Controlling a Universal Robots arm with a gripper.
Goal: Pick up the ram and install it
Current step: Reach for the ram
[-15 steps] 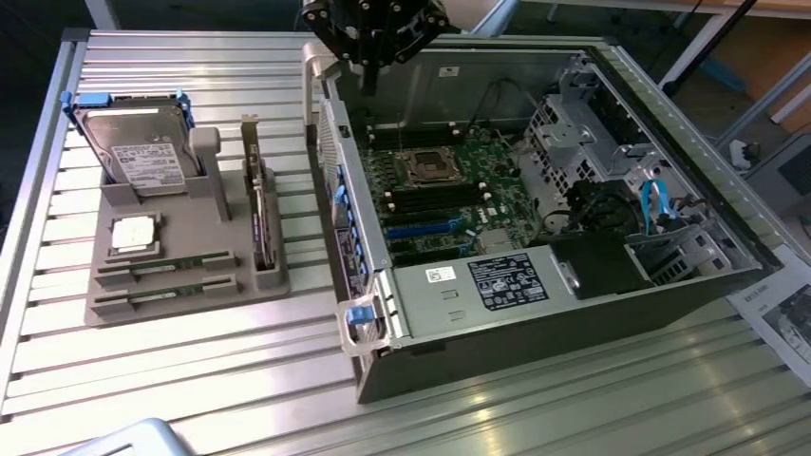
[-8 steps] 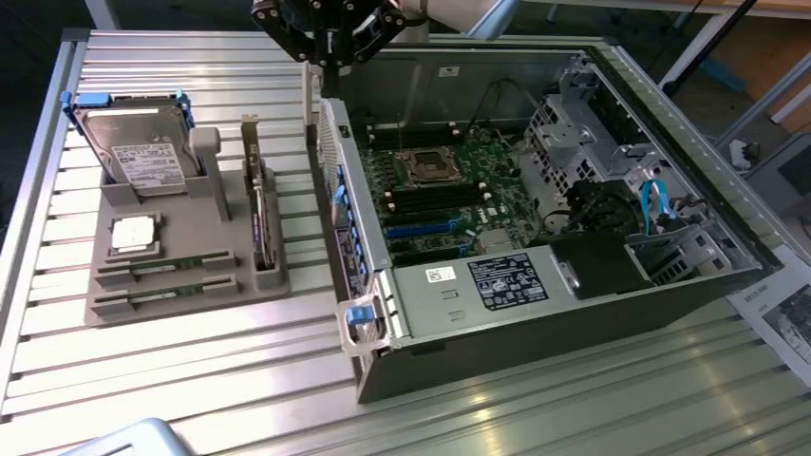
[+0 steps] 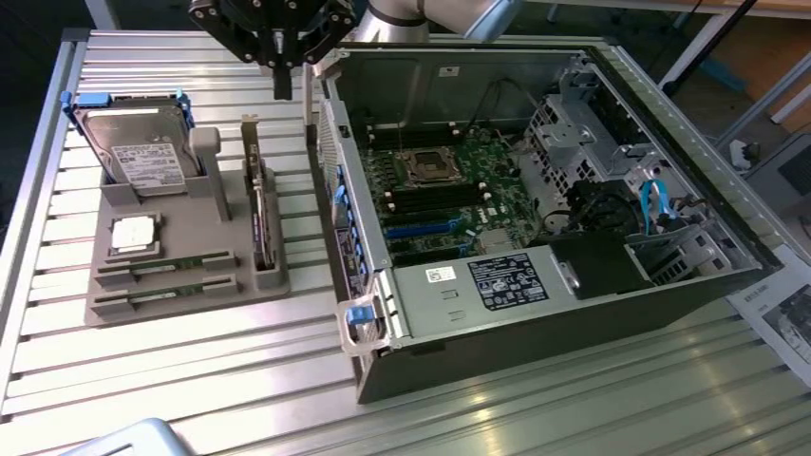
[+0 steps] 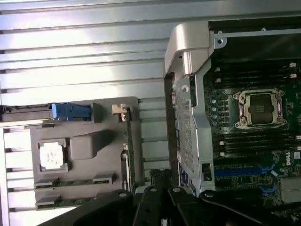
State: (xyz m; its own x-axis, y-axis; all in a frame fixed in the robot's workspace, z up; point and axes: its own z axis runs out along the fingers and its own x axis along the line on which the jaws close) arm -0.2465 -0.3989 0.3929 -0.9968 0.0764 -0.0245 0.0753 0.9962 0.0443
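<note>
Between grey holder (image 3: 218, 204) and open case (image 3: 507, 332), claw (image 3: 281, 85) hangs closed, empty; rams (image 3: 167, 269) in holder.

At the exterior view's top edge the arm (image 3: 419, 14) is cut off, as is the gripper's (image 3: 281, 90) upper part. At lower left, two ram sticks (image 3: 167, 266) sit sunk in holder (image 3: 190, 306) slots, only their top edges showing. The label (image 3: 507, 280) print on the case (image 3: 533, 342) is too small to read. A blue-grey thing (image 3: 127, 439) is cut by the bottom edge.
</note>
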